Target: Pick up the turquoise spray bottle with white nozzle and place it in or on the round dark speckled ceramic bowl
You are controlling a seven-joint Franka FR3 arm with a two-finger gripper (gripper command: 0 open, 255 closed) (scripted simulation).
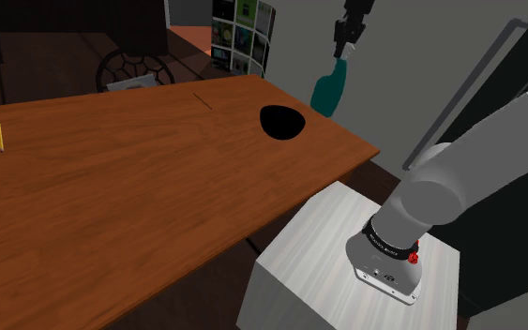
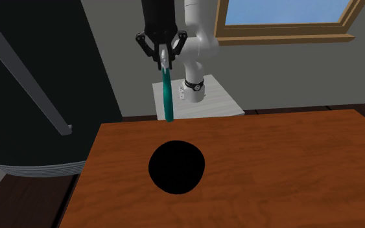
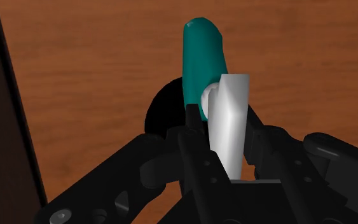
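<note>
While the claw point(image 2: 166, 58) is squeezed shut on the white top of the teal bottle point(image 2: 168, 97), the bottle hangs high, maybe just over the table point(image 2: 291, 168) edge by the stand point(image 2: 223, 103). Next, carry it over the round black bowl point(image 2: 176, 166) and lower it. The bottle looks smooth and slim.

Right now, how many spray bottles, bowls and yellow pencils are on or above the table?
Turquoise spray bottle: 1
Dark bowl: 1
Yellow pencil: 1
Total: 3
</note>
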